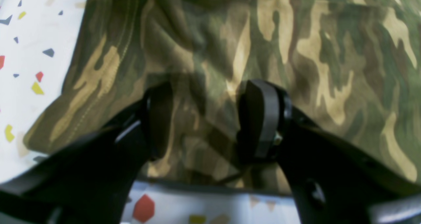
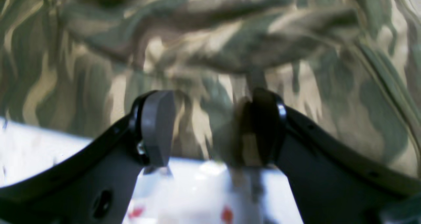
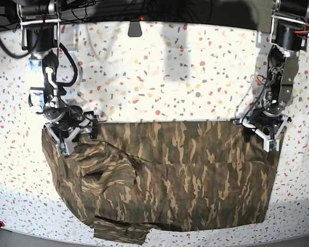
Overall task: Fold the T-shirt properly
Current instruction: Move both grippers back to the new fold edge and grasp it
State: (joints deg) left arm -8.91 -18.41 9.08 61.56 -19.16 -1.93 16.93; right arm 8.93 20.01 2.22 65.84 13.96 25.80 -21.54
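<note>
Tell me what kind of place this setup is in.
Most likely a robotics lab bench rather than a home. Two black robot arms stand at the far corners of a white table with coloured terrazzo specks, cables run along the dark back edge, and a brown, tan and olive camouflage T-shirt lies spread between them.

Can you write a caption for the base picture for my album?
Two robot arms reach down to the top corners of a camouflage T-shirt on a speckled table.

A white table speckled with red, yellow and blue chips.
</note>
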